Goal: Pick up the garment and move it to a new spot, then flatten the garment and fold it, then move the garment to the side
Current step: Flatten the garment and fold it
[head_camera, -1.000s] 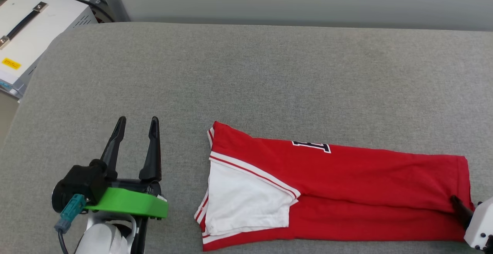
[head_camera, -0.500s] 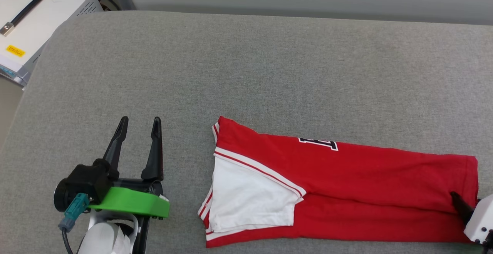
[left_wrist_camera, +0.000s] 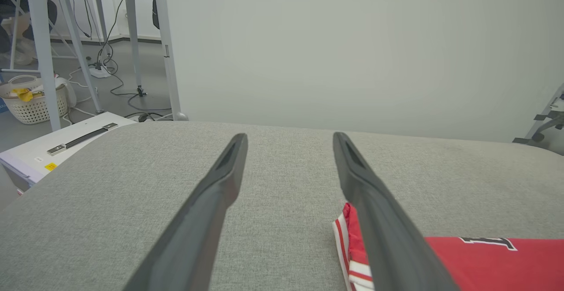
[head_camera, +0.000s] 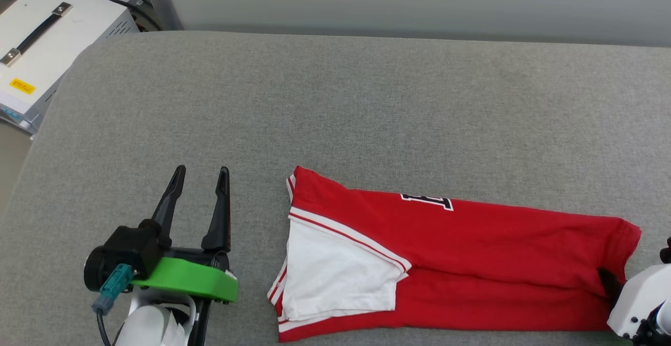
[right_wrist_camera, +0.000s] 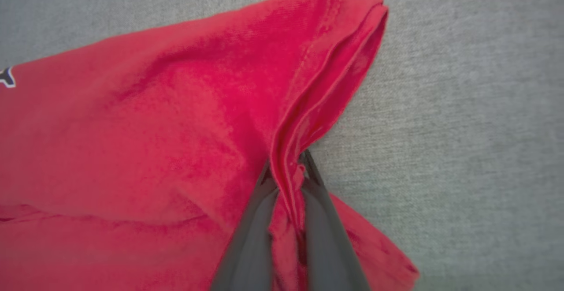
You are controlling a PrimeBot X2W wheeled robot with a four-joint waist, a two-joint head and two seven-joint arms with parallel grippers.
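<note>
on the grey worktop the garment lies folded lengthwise near the front edge; right pincer nips just its bunched hem, so a pull could slip or drag folds apart; left pincer wide, empty.

A broad grey fabric-covered table top runs up to a plain pale wall. Off its far left corner sits a white metal box with black strap handle and yellow sticker; beyond are grey metal legs, black cables, a white latticed basket
</note>
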